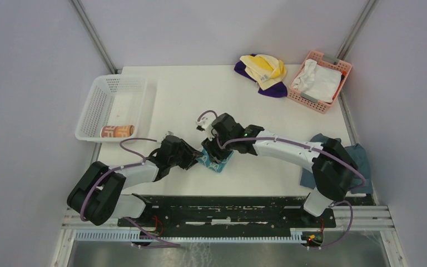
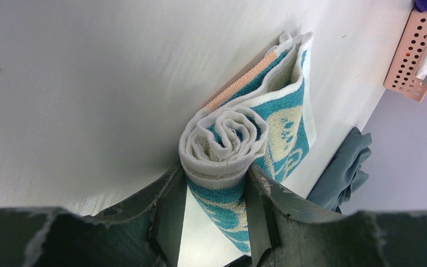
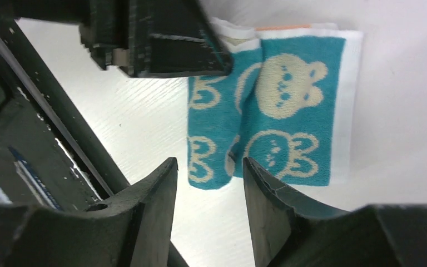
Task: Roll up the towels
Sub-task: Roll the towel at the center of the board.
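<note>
Left gripper (image 2: 216, 169): jaws closed in on the rolled end of the teal towel (image 2: 222, 139). Both fingers (image 2: 169, 222) touch the sides of the roll, and the spiral of white and teal layers faces the left wrist camera.

Right gripper (image 3: 208, 164): jaws apart with nothing held. The near end of the roll lies just past the gap between the fingertips, and whether they touch it cannot be told.

In the top view the two grippers meet over the towel at the near middle of the table (image 1: 200, 94), the left one from the left and the right one from above and right.

Teal towel: partly rolled. The roll lies on the left-gripper side; the rest lies flat on the table beside it, rabbit faces up, with a white border along the outer side. A thin orange edge (image 2: 239, 83) shows beneath the flat part; what it belongs to is unclear.

Surroundings:
- White basket (image 1: 97, 103) at the far left holds a rolled peach-orange towel (image 1: 117, 131) at its near end.
- Yellow towel (image 1: 264, 69) lies bunched on a purple towel (image 1: 272, 90) at the far edge.
- Pink basket (image 1: 333, 64) just to their right holds a white cloth (image 1: 317, 80).
- Blue-grey cloth (image 1: 361, 161) lies crumpled at the right edge, partly behind the right arm.
</note>
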